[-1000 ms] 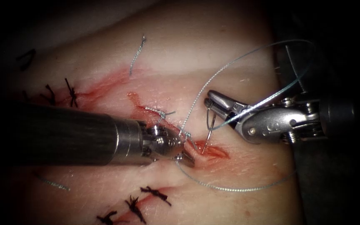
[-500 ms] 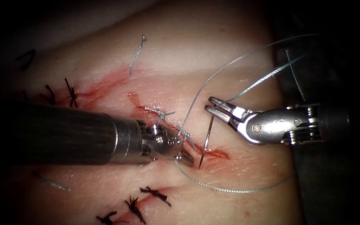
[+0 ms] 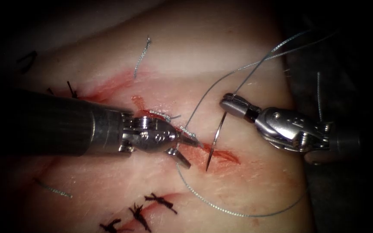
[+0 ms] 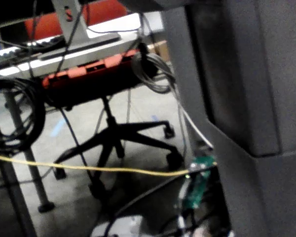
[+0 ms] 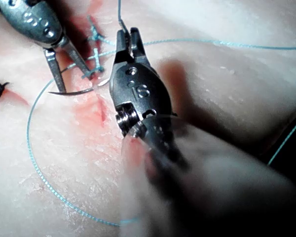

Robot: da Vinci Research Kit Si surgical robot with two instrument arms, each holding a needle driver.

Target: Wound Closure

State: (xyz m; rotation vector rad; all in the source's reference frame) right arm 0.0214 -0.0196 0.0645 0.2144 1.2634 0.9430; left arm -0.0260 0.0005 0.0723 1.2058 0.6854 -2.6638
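Two tools over tissue: one each side of the cut.
Tissue (image 3: 221, 56): pale pork belly; dark stitched rows (image 3: 139, 211) at endoscope left and bottom.
Room: left wrist view looks off the bench at an office chair (image 4: 113, 133), cable bundle (image 4: 15, 118), yellow cord (image 4: 89, 169).
Left tool (image 3: 185, 149): jaws apart, straddling the cut's left edge, holding nothing.
Right tool (image 3: 232, 103): jaws clamped on the needle near its thread end.
Cut (image 3: 221, 156): red, open at its right end, with red fluid (image 3: 109, 88) smeared toward the left.
Needle (image 3: 214, 140): hangs below the right tool, tip past the cut; can't tell if it's in.
Thread (image 3: 221, 209): loops below the cut; right wrist view (image 5: 34, 173) shows it near knotted stitches (image 5: 93, 54).
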